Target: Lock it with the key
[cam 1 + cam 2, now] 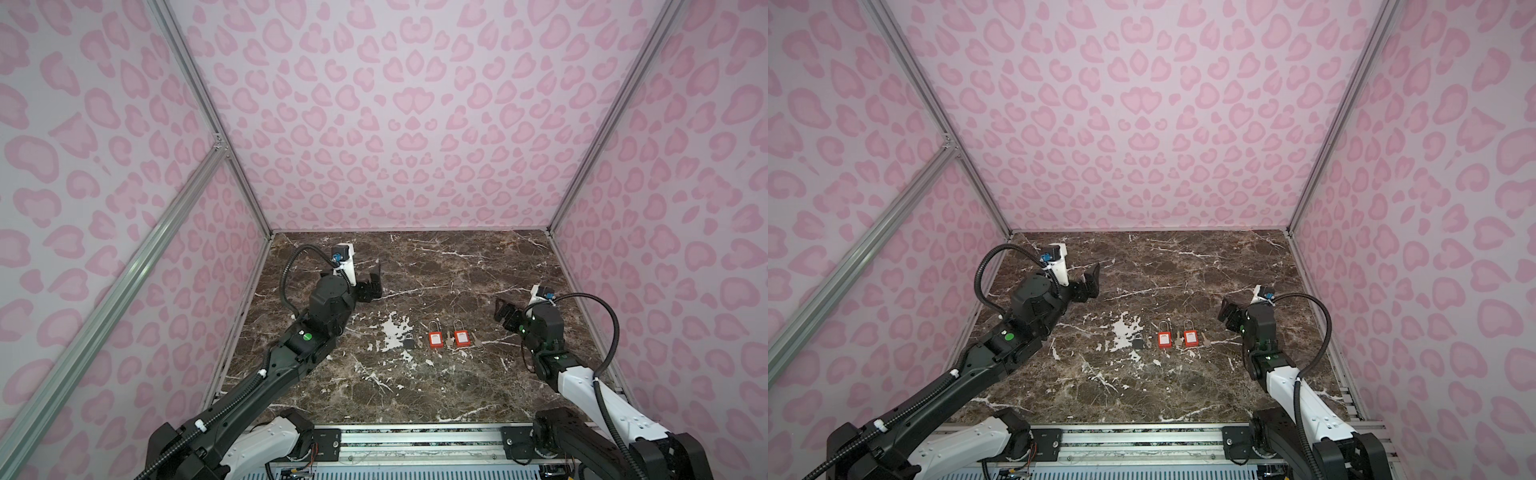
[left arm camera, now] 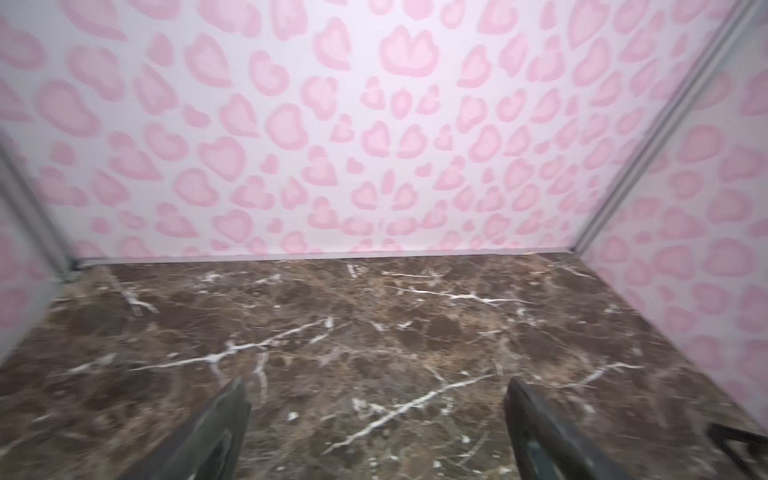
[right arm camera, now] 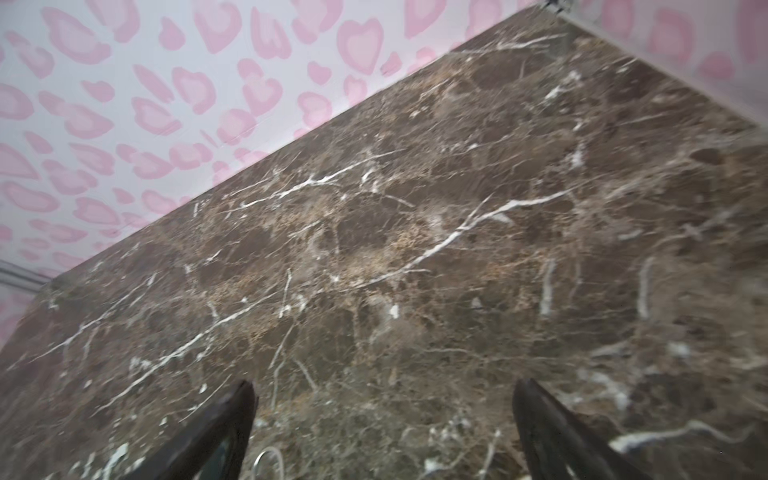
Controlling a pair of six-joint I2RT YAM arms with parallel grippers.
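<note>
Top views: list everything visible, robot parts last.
Red rectangular padlocks with metal shackles: two, red, side by side, right of centre.
Small grey metal padlock: one, dark grey, left of the red pair.
Flat metal keys: at least two, pale, between and right of the red padlocks.
Brown marble table: one, white-veined brown, under everything.
Heart-print walls: three, pink, around the table.
Left end effector: one, black, open, back left.
Right end effector: one, black, open, right of padlocks.

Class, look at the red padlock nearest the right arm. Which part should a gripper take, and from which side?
Probably the padlock's red body, pinched across its two long edges from straight above. It lies flat on the table with its thin shackle pointing away, and a key lies close beside it.
</note>
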